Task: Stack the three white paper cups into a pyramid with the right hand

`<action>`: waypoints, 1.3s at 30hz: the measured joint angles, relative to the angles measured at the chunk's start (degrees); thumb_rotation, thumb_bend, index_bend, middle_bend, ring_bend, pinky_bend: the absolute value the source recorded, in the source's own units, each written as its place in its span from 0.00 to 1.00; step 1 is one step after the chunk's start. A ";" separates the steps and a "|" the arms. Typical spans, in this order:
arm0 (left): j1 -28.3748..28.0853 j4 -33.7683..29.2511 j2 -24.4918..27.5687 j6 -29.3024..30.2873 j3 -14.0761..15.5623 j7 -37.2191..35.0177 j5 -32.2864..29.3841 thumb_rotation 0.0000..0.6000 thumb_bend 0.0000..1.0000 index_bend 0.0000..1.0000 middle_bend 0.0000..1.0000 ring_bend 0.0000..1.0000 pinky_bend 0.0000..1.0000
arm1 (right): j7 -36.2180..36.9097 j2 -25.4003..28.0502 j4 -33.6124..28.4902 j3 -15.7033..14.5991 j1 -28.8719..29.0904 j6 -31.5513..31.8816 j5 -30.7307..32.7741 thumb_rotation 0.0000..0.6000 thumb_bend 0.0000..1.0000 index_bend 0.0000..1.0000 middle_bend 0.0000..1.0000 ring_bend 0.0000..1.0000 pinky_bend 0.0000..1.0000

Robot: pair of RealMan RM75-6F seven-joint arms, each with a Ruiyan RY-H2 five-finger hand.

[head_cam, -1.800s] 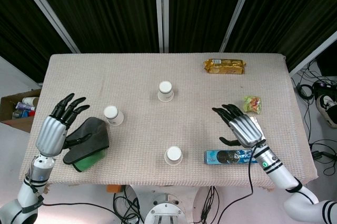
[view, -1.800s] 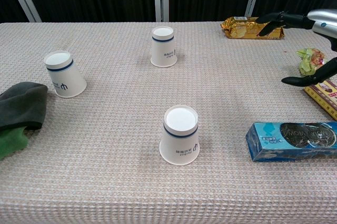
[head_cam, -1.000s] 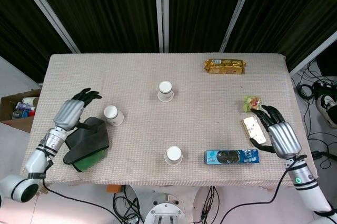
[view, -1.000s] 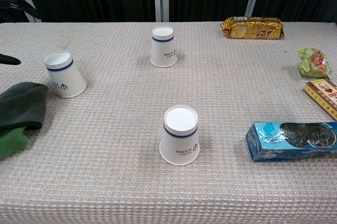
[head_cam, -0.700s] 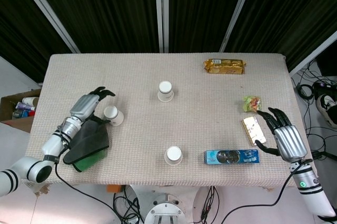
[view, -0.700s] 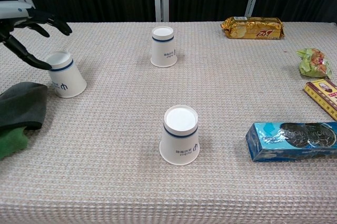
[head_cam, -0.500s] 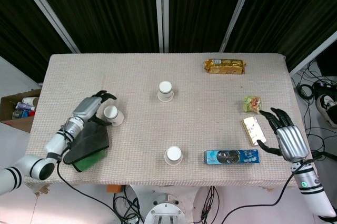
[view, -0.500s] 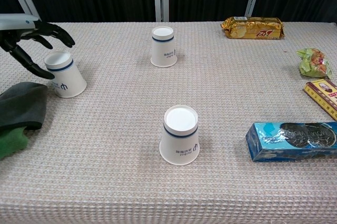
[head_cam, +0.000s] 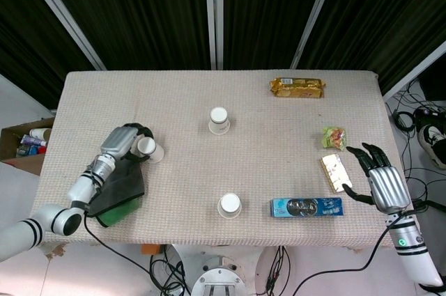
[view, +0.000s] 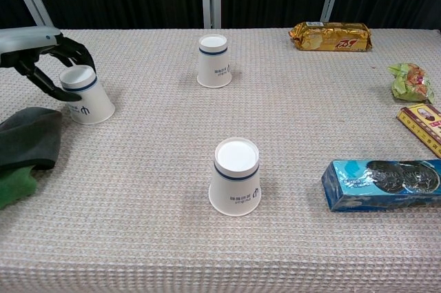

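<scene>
The left hand (view: 41,55) curls its fingers around the upside-down white paper cup (view: 86,95), blue-ringed near its top.

small blue print on cups (view: 236,177), illegible, snack-pack (view: 383,183) lettering unreadable

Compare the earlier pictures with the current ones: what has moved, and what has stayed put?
The left hand moved right to the left cup and now wraps its top. The right hand pulled back to the table's right edge, open. The other two cups, the snacks and the cloth stayed.
</scene>
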 measured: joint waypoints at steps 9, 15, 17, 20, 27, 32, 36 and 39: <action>-1.67 -6.56 0.21 2.86 -2.11 0.35 1.12 1.00 0.29 0.49 0.49 0.26 0.22 | 0.10 -0.05 0.18 -0.04 -0.22 -0.01 -0.26 1.00 0.17 0.16 0.24 0.07 0.12; -4.01 -5.77 -2.56 1.49 -2.86 0.82 0.50 1.00 0.29 0.49 0.49 0.26 0.22 | 0.76 -0.01 0.59 0.03 -0.59 0.30 -0.12 1.00 0.17 0.16 0.24 0.07 0.13; -4.78 -4.91 -4.10 0.70 -2.80 1.21 0.15 1.00 0.29 0.48 0.48 0.26 0.22 | 1.09 -0.08 0.88 0.01 -0.68 0.26 -0.04 1.00 0.17 0.16 0.24 0.07 0.13; -5.76 -3.32 -6.34 -0.08 -2.65 2.00 -0.38 1.00 0.29 0.48 0.47 0.26 0.22 | 1.61 -0.17 1.36 -0.03 -0.83 0.21 0.05 1.00 0.17 0.16 0.24 0.07 0.13; -6.76 -1.08 -9.23 0.46 -2.44 2.95 -0.37 1.00 0.22 0.27 0.22 0.13 0.17 | 1.74 0.12 1.34 0.02 -0.87 -0.68 0.65 1.00 0.17 0.12 0.20 0.07 0.13; -6.15 -3.01 -8.09 2.33 -1.95 5.35 -0.28 1.00 0.19 0.19 0.15 0.11 0.16 | 0.45 1.79 -1.26 0.30 0.45 -3.25 0.93 1.00 0.11 0.00 0.13 0.06 0.13; -4.23 -5.77 -6.72 6.84 -1.62 6.47 0.32 1.00 0.19 0.18 0.14 0.11 0.16 | -2.26 3.67 -4.97 1.78 3.41 -7.22 1.78 1.00 0.10 0.00 0.09 0.05 0.13; -1.88 -8.19 -5.01 11.45 -1.13 7.57 1.14 1.00 0.18 0.18 0.14 0.11 0.16 | -3.64 4.44 -7.03 3.67 6.71 -11.42 3.18 1.00 0.17 0.00 0.11 0.05 0.13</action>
